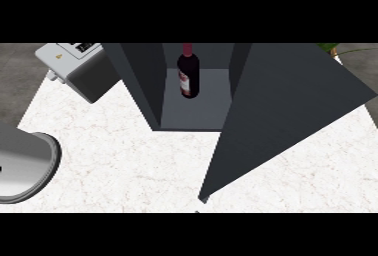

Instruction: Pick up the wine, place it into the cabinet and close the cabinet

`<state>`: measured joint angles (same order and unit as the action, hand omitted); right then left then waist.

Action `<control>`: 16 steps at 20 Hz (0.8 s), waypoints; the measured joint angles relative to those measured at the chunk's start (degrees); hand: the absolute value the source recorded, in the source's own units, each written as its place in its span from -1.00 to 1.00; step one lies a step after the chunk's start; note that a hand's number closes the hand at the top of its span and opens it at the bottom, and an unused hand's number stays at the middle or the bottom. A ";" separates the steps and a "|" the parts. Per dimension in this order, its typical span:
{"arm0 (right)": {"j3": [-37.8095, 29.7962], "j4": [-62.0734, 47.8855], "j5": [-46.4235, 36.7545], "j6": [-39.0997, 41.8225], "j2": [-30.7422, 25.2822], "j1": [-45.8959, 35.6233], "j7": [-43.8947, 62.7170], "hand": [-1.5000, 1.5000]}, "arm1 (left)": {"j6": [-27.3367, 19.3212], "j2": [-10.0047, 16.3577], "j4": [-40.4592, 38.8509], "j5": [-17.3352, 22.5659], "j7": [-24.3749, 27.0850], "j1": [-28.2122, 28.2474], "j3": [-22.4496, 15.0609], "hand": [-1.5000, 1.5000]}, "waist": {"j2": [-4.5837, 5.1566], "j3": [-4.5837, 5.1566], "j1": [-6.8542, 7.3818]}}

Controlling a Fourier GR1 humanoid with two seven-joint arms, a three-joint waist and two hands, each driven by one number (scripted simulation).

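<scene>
A dark wine bottle (187,75) with a red cap and a pale label stands upright inside the dark grey cabinet (140,80), toward the back of its light grey floor. The cabinet's door (284,110) is swung wide open and reaches out toward the lower right over the counter. Only the small tips of a gripper appear in the head view.
A grey toaster-like appliance (77,67) sits at the back left beside the cabinet. A round metal pan or sink rim (29,167) shows at the left edge. Green leaves (354,50) peek in at the top right. The white marble counter (125,160) spreads in front.
</scene>
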<state>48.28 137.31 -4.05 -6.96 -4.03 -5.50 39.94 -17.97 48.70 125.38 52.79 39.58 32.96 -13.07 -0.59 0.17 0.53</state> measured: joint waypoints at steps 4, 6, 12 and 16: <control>1.27 -0.69 -1.51 -5.32 -2.63 -6.30 1.02 1.00 | 1.61 -0.79 -1.03 0.76 -1.09 -1.61 0.30 -1.00 | 0.20 0.03 0.10; 1.22 -1.36 -0.58 -7.36 -3.27 -10.18 1.90 1.00 | 2.12 -1.01 -1.50 0.98 -1.79 -2.70 0.55 -1.00 | 0.35 0.03 0.31; 1.23 -4.07 4.30 -14.11 -4.97 -19.51 2.94 1.00 | 2.11 -1.97 -1.14 0.59 -3.57 -4.37 0.12 -1.00 | 0.58 0.03 1.16; -1.98 -11.80 8.72 -17.18 -0.89 -29.79 2.34 1.00 | 1.50 -2.62 -0.69 0.19 -4.58 -5.37 -0.18 -1.00 | 0.73 0.01 1.78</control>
<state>46.30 125.51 4.68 -24.14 -4.92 -35.28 42.27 -16.47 46.07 124.70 52.97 35.00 27.59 -13.25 0.14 0.18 2.31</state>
